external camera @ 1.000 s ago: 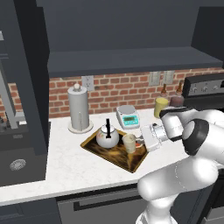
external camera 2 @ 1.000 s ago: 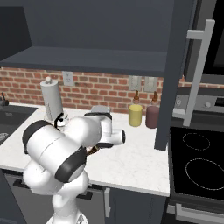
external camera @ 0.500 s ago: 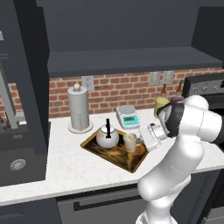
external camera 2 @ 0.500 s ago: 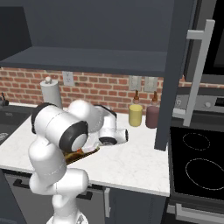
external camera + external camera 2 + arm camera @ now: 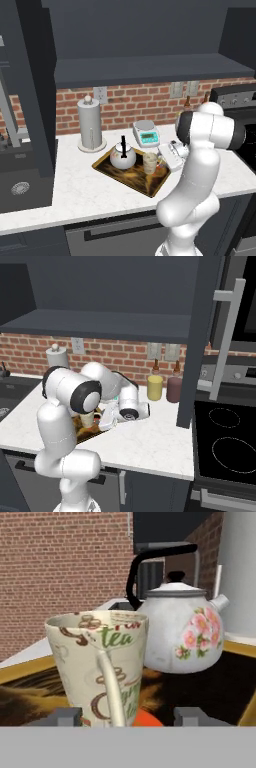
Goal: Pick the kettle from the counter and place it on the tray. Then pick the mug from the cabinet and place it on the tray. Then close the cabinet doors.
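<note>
Hand view — mug [image 5: 102, 662] fronting kettle [image 5: 177, 637], tray [image 5: 200, 692] cropped

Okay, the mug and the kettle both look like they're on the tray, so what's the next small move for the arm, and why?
Probably a short straight pull back from the mug. It stands upright on the tray beside the kettle, and the gripper has its fingertips spread to either side of the handle, not clamping it. Backing away clears the handle without tipping the mug, before turning to the open cabinet door.

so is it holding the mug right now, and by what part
Nothing is held. The fingers stand apart either side of the mug, which rests on the tray beside the kettle.
</note>
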Controlling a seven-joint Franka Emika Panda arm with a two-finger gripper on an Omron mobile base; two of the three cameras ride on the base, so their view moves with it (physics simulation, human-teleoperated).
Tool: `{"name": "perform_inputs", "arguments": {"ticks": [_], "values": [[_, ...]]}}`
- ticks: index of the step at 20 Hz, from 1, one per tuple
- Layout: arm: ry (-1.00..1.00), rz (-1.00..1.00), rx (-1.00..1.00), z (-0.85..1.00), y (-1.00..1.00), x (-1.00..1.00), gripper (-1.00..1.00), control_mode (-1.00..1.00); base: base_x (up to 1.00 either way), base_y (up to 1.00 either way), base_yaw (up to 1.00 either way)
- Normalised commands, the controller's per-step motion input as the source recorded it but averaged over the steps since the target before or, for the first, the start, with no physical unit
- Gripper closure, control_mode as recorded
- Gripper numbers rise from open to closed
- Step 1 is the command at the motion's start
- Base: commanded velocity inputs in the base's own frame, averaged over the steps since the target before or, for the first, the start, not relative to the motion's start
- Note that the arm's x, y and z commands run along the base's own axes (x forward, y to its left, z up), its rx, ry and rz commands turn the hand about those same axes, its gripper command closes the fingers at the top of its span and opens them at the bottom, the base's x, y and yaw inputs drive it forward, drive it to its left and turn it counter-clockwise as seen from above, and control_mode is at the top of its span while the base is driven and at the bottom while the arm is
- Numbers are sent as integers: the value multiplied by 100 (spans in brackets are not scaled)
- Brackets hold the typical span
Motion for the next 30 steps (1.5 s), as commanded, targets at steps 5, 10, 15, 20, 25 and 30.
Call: {"name": "perform_inputs", "arguments": {"ticks": [5, 10, 15, 20, 25, 30], "values": [[1, 0, 0, 7, 0, -14, -100, -100, 0, 0, 0], [-1, 0, 3, 29, -11, -46, -100, -100, 0, 0, 0], [-5, 0, 5, 62, -16, -63, -100, -100, 0, 0, 0], [-5, -1, 1, 70, -19, -61, -100, -100, 0, 0, 0], [-12, -1, 1, 12, -8, -65, -100, -100, 0, 0, 0], [-27, 0, 5, 42, -18, -60, -100, -100, 0, 0, 0]]}}
